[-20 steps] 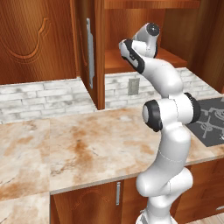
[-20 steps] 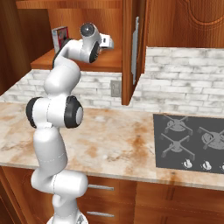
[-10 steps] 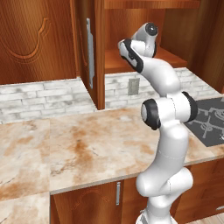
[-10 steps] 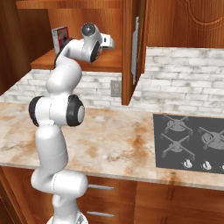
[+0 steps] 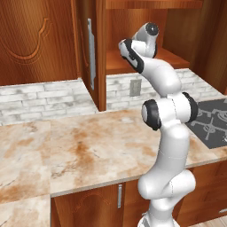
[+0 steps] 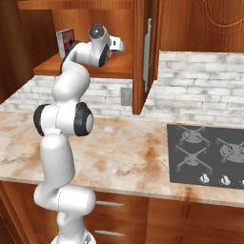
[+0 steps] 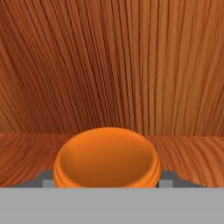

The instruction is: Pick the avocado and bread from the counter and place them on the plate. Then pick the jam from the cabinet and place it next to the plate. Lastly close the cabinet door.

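I see a cabinet [image 5: 133, 26] of reddish-brown wood with fine lines in the grain. Its cabinet door [image 5: 91, 53] has a shiny silver metal bar. The counter [image 5: 88, 150] looks like smooth beige stone with rusty streaks. The orange lid [image 7: 106, 157] before my hand looks smooth and a bit glossy, like plastic.

— What is carried by the bench [image 5: 88, 150]?
— A dark hob [image 6: 209, 155] is set flush into the marbled slab at one end.
— And the cabinet shelf [image 6: 52, 66]?
— A small box [image 6: 66, 42] is stood upright on it; in the hand view, an orange lid [image 7: 106, 157] is seen close above the shelf boards.
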